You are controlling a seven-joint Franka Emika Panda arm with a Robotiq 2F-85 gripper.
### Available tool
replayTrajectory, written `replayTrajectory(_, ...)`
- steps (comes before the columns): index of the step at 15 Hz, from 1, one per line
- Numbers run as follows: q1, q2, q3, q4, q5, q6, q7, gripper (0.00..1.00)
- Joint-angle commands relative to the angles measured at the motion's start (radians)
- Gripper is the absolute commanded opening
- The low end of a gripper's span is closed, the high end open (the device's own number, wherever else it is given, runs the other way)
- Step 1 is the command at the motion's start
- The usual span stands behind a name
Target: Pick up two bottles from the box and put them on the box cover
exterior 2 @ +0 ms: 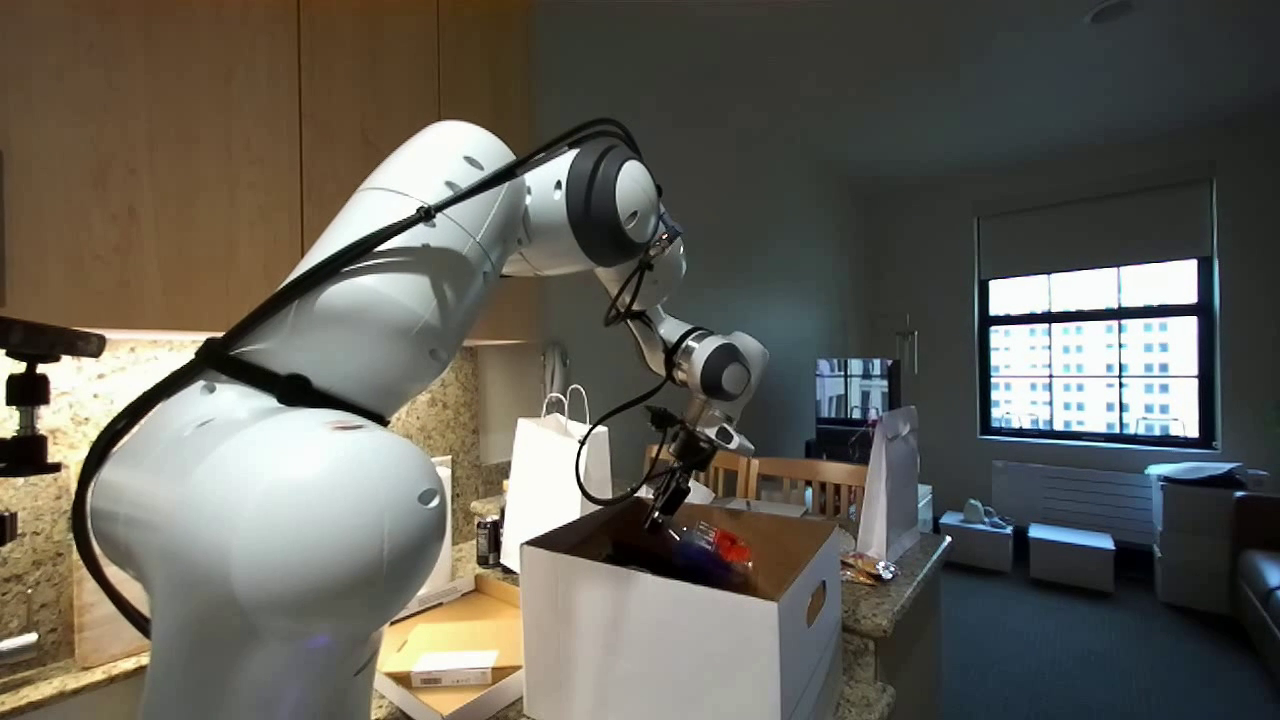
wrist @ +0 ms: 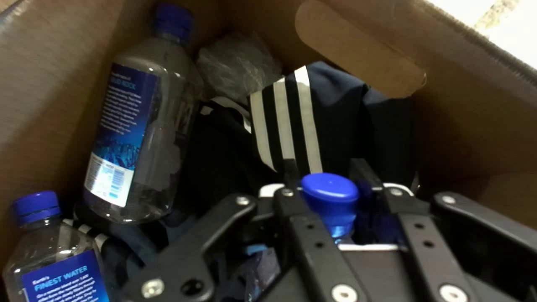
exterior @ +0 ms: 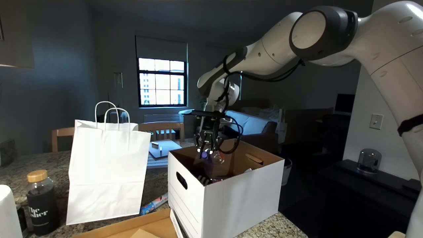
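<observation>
Inside the box (exterior: 241, 201), the gripper (wrist: 326, 176) clasps a blue-capped bottle (wrist: 330, 199) at its top; two more bottles (wrist: 126, 138) are beside dark striped cloth (wrist: 335, 126). Beside the box lies its upturned cover (exterior: 155, 220).

Wrist view: end effector (wrist: 326, 173) partly hides held btl (wrist: 334, 205); btm-L btl (wrist: 54, 266) cut off.

Both exterior views share the box (exterior: 243, 195); wrist looks in.

Three blue-capped bottles (wrist: 138, 138) (wrist: 54, 260) (wrist: 330, 191), one box (exterior: 243, 198)
</observation>
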Motion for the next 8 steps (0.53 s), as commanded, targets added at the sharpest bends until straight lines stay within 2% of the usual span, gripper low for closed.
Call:
replayTrajectory(1, 0.023, 0.017, -0.012, 0.107, -0.037, -0.120, -0.035, 0.16)
replayTrajectory(8, 0.126, 0.027, -0.025, 0.211, -0.148, -0.092, 0.041, 0.15)
